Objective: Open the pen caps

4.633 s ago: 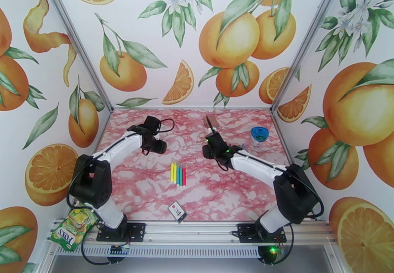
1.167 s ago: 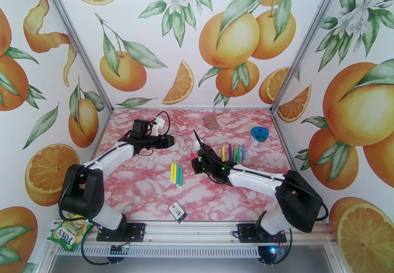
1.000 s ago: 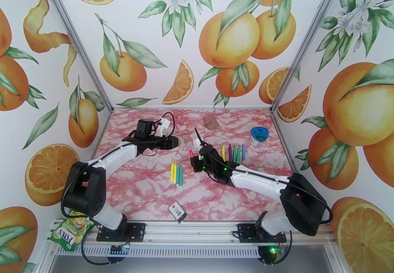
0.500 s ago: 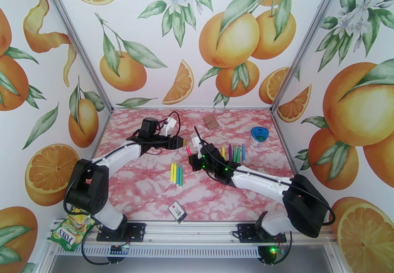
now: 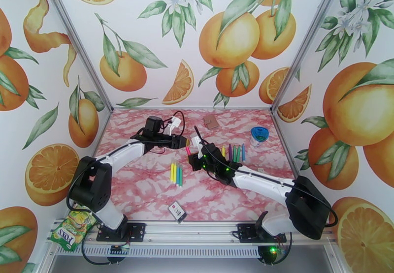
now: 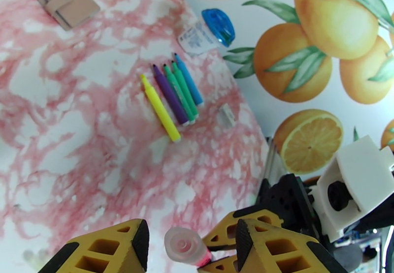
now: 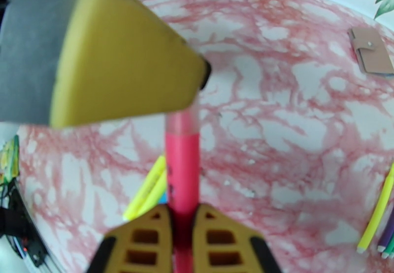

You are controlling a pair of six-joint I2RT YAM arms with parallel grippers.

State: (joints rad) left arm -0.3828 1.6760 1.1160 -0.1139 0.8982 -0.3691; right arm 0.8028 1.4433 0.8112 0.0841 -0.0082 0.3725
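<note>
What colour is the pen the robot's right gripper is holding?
Pink. The pen shows best in the right wrist view.

Middle crowding up, edges lying open

The left gripper (image 5: 184,144) and right gripper (image 5: 191,155) are blocking the table's (image 5: 128,190) centre, the pink pen (image 7: 182,170) bridging between them. Four pens (image 5: 176,173) are lying just nearside, five more pens (image 5: 232,152) and a blue-lidded container (image 5: 258,136) are blocking the right; a card (image 5: 177,211) is sitting near the front edge. The near-left marble is offering open passage.
</note>
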